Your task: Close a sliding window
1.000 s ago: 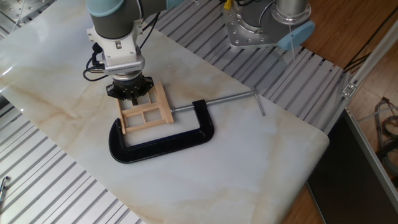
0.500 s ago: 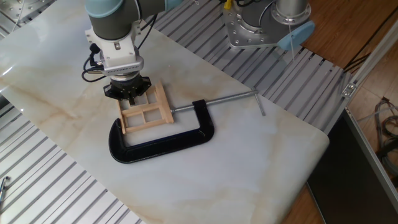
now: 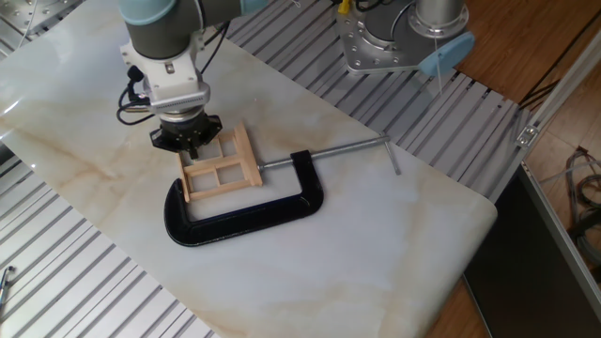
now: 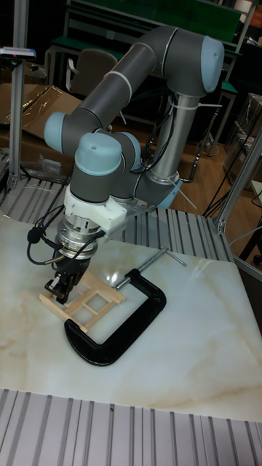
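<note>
The sliding window (image 3: 223, 172), a small pale wooden frame with thin slats, lies flat on the marble slab (image 3: 376, 244), held in the mouth of a black C-clamp (image 3: 246, 218). In the tall fixed view the sliding window (image 4: 89, 300) sits at the clamp's upper left. My gripper (image 3: 187, 146) points straight down over the window's far left corner, its dark fingers (image 4: 61, 286) close together and just inside the frame's left end. The wrist hides that corner in the fixed view. Nothing is held between the fingers.
The C-clamp's steel screw (image 3: 343, 149) with its cross handle reaches right of the window. The arm's base (image 3: 399, 38) stands at the back on ribbed metal decking (image 3: 84, 282), which surrounds the slab. The slab's right edge (image 3: 484, 235) drops to the floor.
My gripper has shifted slightly left along the window's far end. The frame and the clamp show no visible shift.
</note>
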Controlling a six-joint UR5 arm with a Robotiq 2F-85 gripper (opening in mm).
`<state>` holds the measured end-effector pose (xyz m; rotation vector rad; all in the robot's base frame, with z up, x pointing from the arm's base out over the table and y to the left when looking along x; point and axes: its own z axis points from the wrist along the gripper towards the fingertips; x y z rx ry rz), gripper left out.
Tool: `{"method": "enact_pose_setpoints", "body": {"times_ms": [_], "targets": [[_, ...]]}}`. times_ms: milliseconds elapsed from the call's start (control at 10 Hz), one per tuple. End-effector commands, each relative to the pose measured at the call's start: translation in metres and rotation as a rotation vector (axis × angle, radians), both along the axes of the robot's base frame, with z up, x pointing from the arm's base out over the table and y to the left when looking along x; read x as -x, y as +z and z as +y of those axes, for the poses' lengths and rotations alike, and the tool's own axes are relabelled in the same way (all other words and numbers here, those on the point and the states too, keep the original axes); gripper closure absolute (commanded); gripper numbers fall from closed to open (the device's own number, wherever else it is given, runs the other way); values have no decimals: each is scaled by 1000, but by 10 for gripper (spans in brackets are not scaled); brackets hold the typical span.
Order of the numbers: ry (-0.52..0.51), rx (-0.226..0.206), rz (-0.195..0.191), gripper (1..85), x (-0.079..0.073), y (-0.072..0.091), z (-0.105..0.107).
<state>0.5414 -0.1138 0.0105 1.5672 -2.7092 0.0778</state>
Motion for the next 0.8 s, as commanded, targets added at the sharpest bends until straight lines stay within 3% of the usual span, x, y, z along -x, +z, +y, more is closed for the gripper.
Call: {"method": "enact_pose_setpoints", "body": {"times_ms": [0,300,700], "targets": [[20,-18,-10,850,-8,0,-5],[-35,-38,7,850,-2,1,1],[-67,-25,25,850,7,8,2]]}}
